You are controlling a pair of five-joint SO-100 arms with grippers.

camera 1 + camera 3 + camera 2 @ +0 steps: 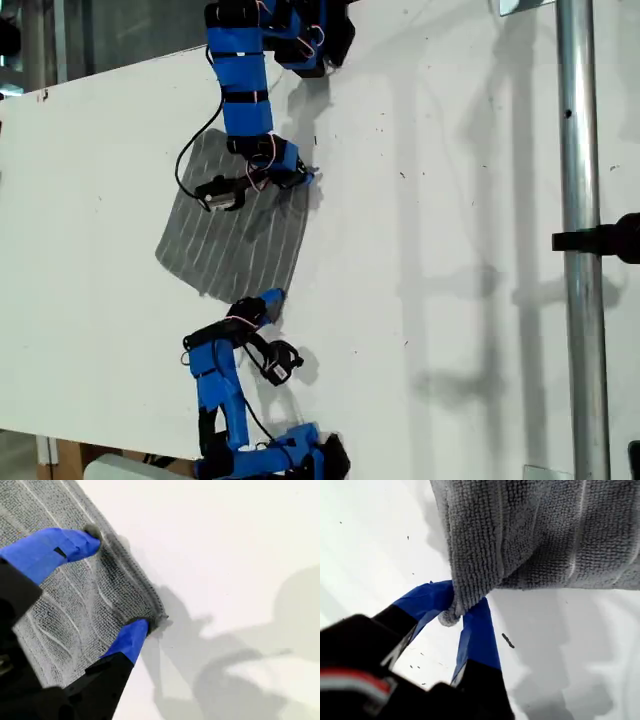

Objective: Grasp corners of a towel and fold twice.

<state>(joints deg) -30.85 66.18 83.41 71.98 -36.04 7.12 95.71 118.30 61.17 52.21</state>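
The grey striped towel (235,225) lies on the white worktop (450,250), left of centre in the exterior view; my first tool (454,611) pinches one corner (449,616). My second tool (120,582) gapes wide over another corner (159,616), fingertips (134,632) touching cloth.

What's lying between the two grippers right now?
Only the towel: in the exterior view its striped edge runs from my first gripper to my second gripper.

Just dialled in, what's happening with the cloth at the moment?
Two blue arms are working a dark grey striped towel lying on the white table. My first gripper is shut on one corner, lifting it slightly. My second gripper is open, straddling the towel's edge near another corner, not yet pinching.
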